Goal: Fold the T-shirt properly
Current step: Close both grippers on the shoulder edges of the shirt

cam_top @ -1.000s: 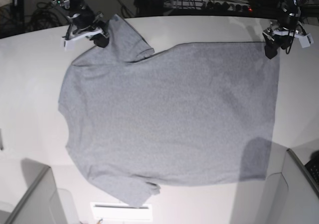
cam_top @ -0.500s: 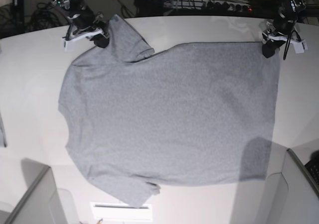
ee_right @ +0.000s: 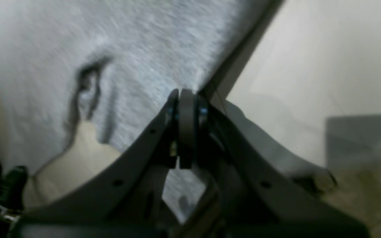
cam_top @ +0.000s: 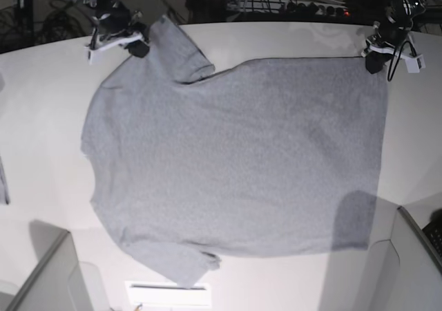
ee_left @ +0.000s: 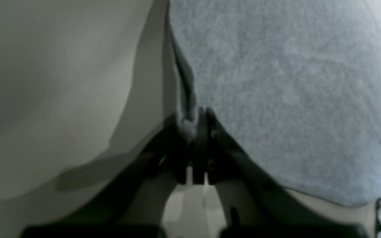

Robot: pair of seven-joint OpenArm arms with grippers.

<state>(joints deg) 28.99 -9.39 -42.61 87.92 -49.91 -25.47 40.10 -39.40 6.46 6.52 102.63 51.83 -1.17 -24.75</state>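
Grey cotton covers most of the white table: the T-shirt lies spread flat with its plain side up, collar end toward the left of the base view, hem toward the right. No fold has been made that I can see; the body is one flat sheet, with only the far sleeve turned a little and the near sleeve slightly rumpled at the front edge. So the folding itself looks wholly ahead, and what is settled is the grip at the far edge.

From overhead, the right gripper sits at the far sleeve and the left gripper at the far hem corner, but both are small and dark there, and I cannot judge from that view how the jaws stand.

The wrist views settle it. The left gripper has its jaws pressed together with a small bunch of the shirt's edge caught between them, the cloth running away across the table. The right gripper is likewise closed on the fabric at its edge, and that view shows a dark crease in the cloth which the overhead view barely hints at.

My guess is that both arms are set to lift this far edge and carry it toward the near side.
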